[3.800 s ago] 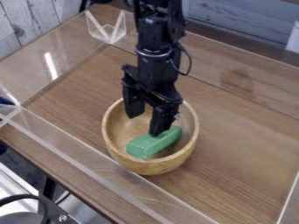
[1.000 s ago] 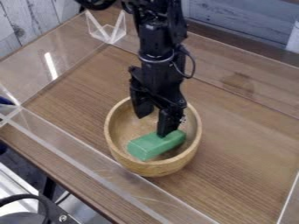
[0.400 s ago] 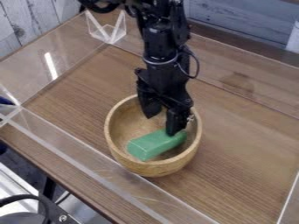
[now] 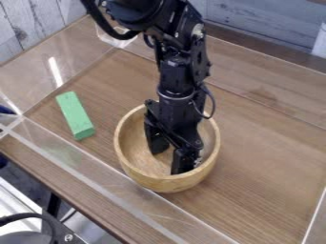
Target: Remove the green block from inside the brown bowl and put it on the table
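The green block (image 4: 74, 115) lies flat on the table (image 4: 261, 167), left of the brown bowl (image 4: 129, 152) and apart from it. The bowl stands near the table's front edge, and no block shows inside it. My gripper (image 4: 173, 152) points down into the bowl, its fingers (image 4: 155, 143) apart with nothing between them. The arm rises from the bowl toward the back and hides part of the bowl's inside.
Clear acrylic walls run along the table's edges, with one close in front of the bowl (image 4: 76, 172). A small clear acrylic piece (image 4: 117, 34) stands at the back. A black cable (image 4: 26, 229) hangs below the front left corner.
The green block is no longer in the bowl under the gripper; it now lies on the table to the bowl's left. The gripper sits lower inside the bowl, empty.
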Controlling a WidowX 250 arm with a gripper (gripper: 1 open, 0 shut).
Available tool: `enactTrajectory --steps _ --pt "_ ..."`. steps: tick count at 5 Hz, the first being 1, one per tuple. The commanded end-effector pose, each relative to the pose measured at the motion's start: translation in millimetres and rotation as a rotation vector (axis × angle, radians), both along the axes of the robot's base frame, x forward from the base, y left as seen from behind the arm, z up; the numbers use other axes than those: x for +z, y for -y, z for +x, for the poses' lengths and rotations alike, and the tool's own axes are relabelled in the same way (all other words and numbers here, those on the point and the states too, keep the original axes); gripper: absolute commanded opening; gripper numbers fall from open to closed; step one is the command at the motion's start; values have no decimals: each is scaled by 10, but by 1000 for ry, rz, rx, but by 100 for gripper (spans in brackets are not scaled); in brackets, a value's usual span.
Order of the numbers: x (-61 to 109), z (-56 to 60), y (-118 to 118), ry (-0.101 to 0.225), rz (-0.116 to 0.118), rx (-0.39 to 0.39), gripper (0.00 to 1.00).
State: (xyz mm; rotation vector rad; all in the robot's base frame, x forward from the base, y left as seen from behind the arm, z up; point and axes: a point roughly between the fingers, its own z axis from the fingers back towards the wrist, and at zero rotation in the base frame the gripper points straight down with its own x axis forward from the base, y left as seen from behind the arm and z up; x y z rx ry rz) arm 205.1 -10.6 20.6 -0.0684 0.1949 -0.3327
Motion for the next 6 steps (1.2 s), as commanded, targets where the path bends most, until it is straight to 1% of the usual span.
enactTrajectory --steps 1,4,6 --pt "48 -38 -10 2 -9 -4 100" --pt "118 -68 -24 9 -19 1 100" --pt "176 -57 -49 24 -25 11 100"
